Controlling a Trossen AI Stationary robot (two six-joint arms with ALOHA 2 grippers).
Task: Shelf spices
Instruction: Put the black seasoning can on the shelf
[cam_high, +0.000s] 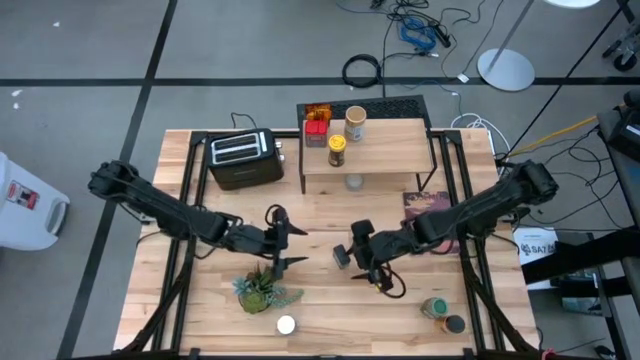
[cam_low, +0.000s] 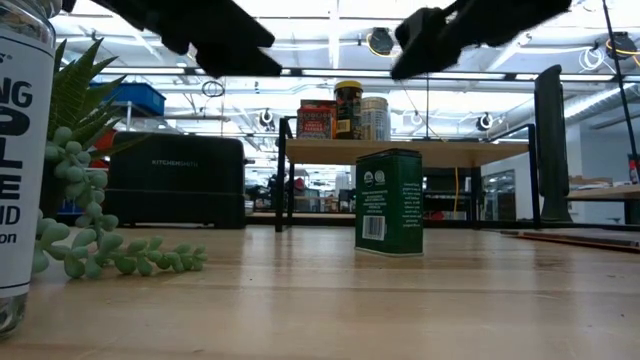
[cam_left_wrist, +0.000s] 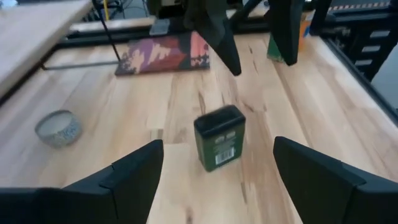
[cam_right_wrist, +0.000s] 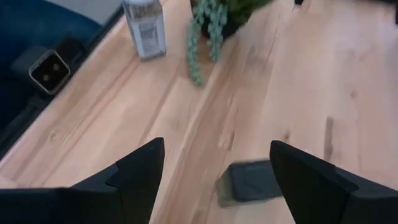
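Note:
A dark green square tin (cam_high: 342, 257) (cam_low: 388, 200) (cam_left_wrist: 219, 138) stands upright on its base at the table's middle. My left gripper (cam_high: 298, 247) (cam_left_wrist: 217, 146) hovers open to its left. My right gripper (cam_high: 362, 268) (cam_right_wrist: 214, 146) hovers open to its right, with the tin (cam_right_wrist: 249, 182) below its fingers. Neither touches it. At the far edge, the shelf (cam_high: 390, 150) (cam_low: 420, 152) bears a red tin (cam_high: 316, 128), an amber jar (cam_high: 318, 110), a tan-lidded jar (cam_high: 354, 122) and a yellow-lidded jar (cam_high: 337, 150).
A black toaster (cam_high: 245, 158) stands left of the shelf. A potted plant (cam_high: 262, 290) and a white-capped shaker (cam_high: 286, 325) sit near the front edge. Two more containers (cam_high: 440, 312) stand front right. A small round jar (cam_high: 353, 182) (cam_left_wrist: 58, 127) sits before the shelf, and a printed mat (cam_high: 425, 203) lies to the right.

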